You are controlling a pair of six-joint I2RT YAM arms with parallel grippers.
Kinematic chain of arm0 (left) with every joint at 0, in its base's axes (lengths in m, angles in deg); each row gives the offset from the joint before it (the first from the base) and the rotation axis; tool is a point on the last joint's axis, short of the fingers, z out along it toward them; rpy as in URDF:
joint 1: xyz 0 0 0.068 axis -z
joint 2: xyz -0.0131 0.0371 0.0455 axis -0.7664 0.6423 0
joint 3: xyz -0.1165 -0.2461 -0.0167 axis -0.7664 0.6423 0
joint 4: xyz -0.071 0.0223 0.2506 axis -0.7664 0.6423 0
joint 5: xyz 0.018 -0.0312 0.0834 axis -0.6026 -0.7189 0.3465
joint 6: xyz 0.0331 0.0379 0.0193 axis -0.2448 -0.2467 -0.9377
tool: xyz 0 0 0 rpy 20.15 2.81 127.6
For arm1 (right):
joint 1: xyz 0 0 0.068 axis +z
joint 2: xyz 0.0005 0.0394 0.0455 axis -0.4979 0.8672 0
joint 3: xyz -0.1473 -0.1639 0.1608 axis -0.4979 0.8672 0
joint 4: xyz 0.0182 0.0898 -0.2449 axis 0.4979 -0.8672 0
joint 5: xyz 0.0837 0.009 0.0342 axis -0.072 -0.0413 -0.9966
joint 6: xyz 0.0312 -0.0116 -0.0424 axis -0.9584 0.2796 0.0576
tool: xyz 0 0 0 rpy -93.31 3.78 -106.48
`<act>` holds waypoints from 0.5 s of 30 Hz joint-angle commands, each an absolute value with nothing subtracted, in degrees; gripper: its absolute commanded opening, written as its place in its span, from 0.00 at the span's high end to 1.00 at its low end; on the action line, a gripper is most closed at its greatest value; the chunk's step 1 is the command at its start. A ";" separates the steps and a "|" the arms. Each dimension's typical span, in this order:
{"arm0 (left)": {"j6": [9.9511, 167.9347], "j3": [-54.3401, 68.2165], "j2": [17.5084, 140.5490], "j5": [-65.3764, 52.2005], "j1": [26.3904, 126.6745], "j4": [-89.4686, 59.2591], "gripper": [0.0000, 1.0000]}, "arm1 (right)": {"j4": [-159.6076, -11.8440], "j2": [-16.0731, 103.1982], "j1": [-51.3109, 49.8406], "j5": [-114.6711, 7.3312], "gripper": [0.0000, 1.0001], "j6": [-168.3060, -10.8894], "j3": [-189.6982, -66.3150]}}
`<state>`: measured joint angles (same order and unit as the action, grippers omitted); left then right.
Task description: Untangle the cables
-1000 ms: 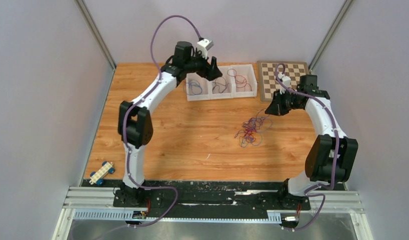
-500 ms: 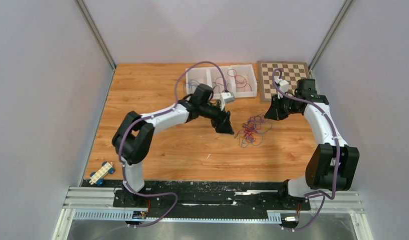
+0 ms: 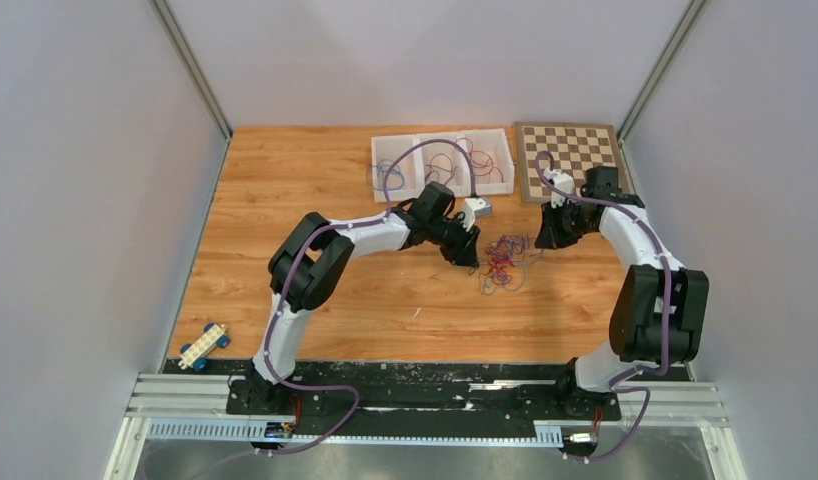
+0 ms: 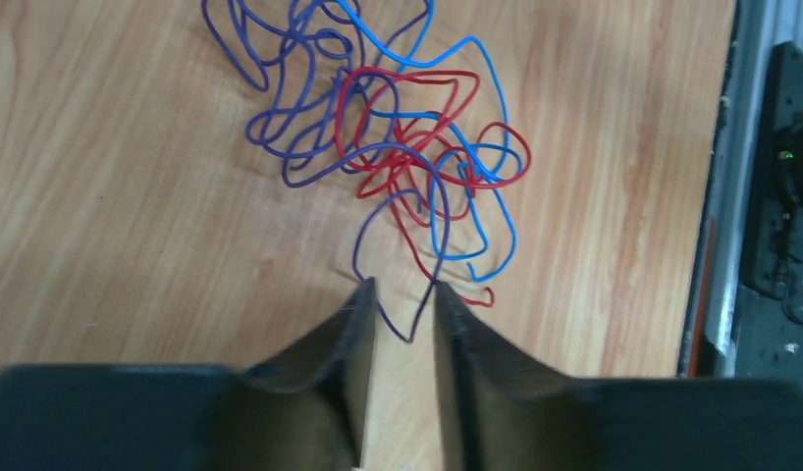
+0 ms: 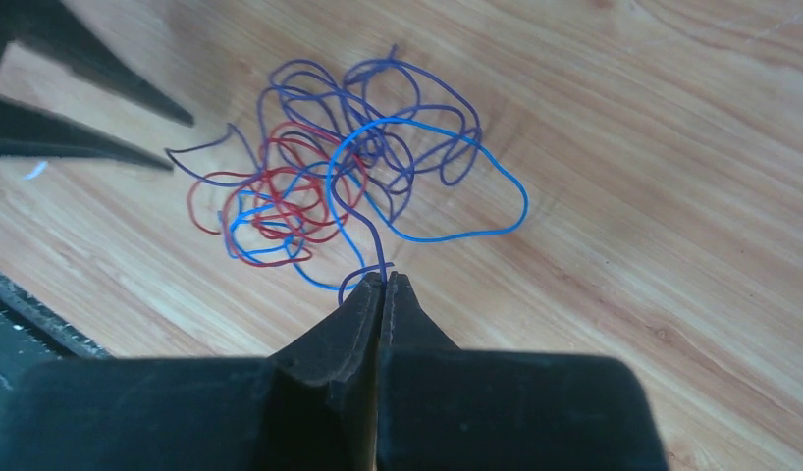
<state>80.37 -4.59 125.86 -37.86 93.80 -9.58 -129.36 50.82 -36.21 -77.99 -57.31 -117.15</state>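
- The cables (image 3: 500, 262) are hair-thin wires in blue, red and dark purple, knotted into one loose, loopy clump that lies flat on the wood
- In the left wrist view the red strands bunch in the middle of the clump (image 4: 407, 147), the purple loops spread to one side, and the blue ones arc across the top
- The clump sits right of the table's centre, between the two arms and in front of the tray
- The left gripper (image 4: 402, 289) is at the clump's edge with its jaws apart; a single purple loop dips into the gap between them
- The right gripper (image 5: 383, 280) is pressed together on the cables, with a blue and a purple strand running into its closed tips
- The table (image 3: 315, 190) is light orange wood with a plain grain
- At its far edge stand a white tray (image 3: 374, 165) of three compartments holding thin strands, and beside it a chessboard (image 3: 568, 155)
- A small toy car (image 3: 204, 346) with blue wheels lies at the near left corner
- Plain grey walls enclose the table on three sides
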 commanded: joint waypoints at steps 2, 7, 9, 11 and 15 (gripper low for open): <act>78.42 -7.10 123.35 -34.73 94.41 -5.70 0.92 | -122.06 54.27 -36.19 -69.93 1.00 -56.48 -115.34; 76.14 0.27 109.08 -37.26 89.68 -2.66 1.00 | -118.85 59.19 -37.69 -60.36 1.00 -52.30 -114.11; 75.93 1.14 103.46 -38.84 86.35 1.30 1.00 | -118.11 60.65 -39.22 -58.21 1.00 -50.62 -113.99; 75.90 0.88 98.51 -41.16 82.45 4.13 1.00 | -117.35 61.88 -40.73 -56.57 1.00 -48.52 -113.98; 76.42 -2.33 90.50 -43.32 74.38 8.03 1.00 | -116.43 63.55 -42.99 -54.32 1.00 -45.23 -113.90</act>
<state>77.42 1.44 98.23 -39.47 79.99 3.27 -120.00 62.73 -41.06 -59.42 -50.21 -114.02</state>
